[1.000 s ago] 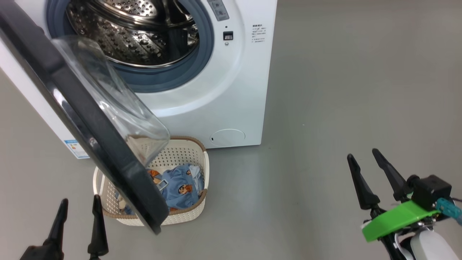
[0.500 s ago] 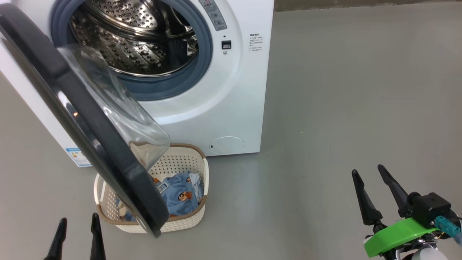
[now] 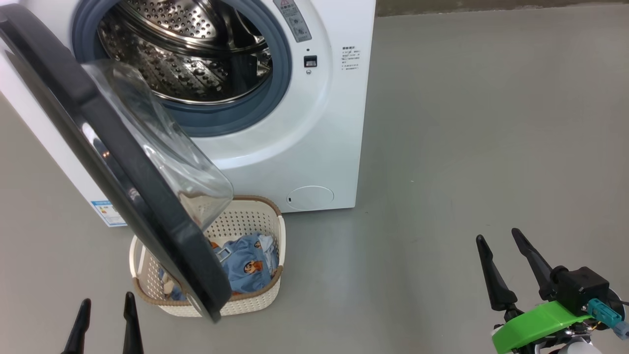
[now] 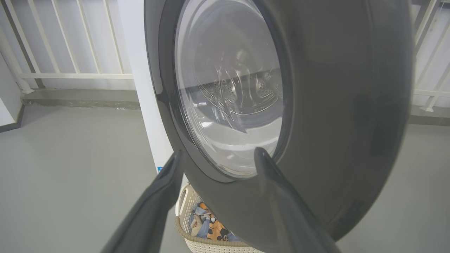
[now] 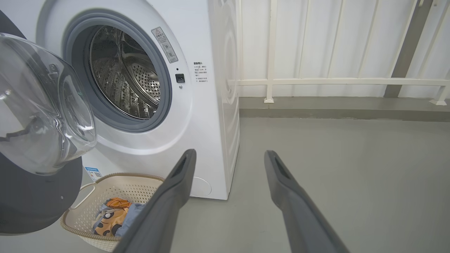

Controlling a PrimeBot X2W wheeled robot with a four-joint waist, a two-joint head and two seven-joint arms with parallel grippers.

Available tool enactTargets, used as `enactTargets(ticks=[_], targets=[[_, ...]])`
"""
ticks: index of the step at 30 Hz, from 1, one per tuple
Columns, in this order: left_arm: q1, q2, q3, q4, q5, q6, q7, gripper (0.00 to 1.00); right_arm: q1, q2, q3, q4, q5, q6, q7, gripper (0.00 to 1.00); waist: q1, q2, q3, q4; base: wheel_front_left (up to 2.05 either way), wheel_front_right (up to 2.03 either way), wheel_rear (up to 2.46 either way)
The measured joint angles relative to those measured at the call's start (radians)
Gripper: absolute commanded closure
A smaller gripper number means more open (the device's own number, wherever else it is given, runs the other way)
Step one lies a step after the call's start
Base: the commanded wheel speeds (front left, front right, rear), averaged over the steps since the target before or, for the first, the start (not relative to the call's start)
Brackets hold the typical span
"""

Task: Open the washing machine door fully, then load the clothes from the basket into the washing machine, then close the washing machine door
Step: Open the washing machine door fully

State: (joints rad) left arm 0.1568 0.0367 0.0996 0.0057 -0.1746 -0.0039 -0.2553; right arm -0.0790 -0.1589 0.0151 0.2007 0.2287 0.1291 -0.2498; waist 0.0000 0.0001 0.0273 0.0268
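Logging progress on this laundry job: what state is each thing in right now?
washing machine door: open, swung well out.
washing machine: drum exposed, nothing seen inside.
basket: upright on the floor, holding clothes.
clothes: crumpled in the basket.
left gripper: open, empty.
right gripper: open, empty.

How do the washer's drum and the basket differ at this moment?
The drum is shiny steel; the basket is cream plastic with a brown rim. The drum opens forward inside the washing machine; the basket stands on the floor before it, open upward, partly beneath the open door. The basket holds the clothes; none show in the drum. Both have perforated walls.
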Motion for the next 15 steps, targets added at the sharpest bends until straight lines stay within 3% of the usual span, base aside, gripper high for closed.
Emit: enactTargets(ticks=[13, 14, 15], targets=[[0.0, 0.0, -0.009, -0.004, -0.003, 0.008, 0.0, 0.0, 0.0, 0.003, -0.006, 0.011, 0.0, 0.0, 0.0, 0.0, 0.0, 0.0, 0.004, 0.001, 0.0, 0.0, 0.0], [0.0, 0.0, -0.009, -0.004, -0.008, 0.008, 0.0, 0.44, 0.0, 0.004, -0.006, 0.011, 0.0, 0.0, 0.0, 0.0, 0.0, 0.0, 0.004, 0.001, 0.0, 0.0, 0.0], [0.0, 0.0, -0.01, -0.004, -0.008, 0.008, 0.0, 0.8, 0.0, 0.004, -0.006, 0.011, 0.0, 0.0, 0.0, 0.0, 0.0, 0.0, 0.005, 0.002, 0.0, 0.0, 0.0]])
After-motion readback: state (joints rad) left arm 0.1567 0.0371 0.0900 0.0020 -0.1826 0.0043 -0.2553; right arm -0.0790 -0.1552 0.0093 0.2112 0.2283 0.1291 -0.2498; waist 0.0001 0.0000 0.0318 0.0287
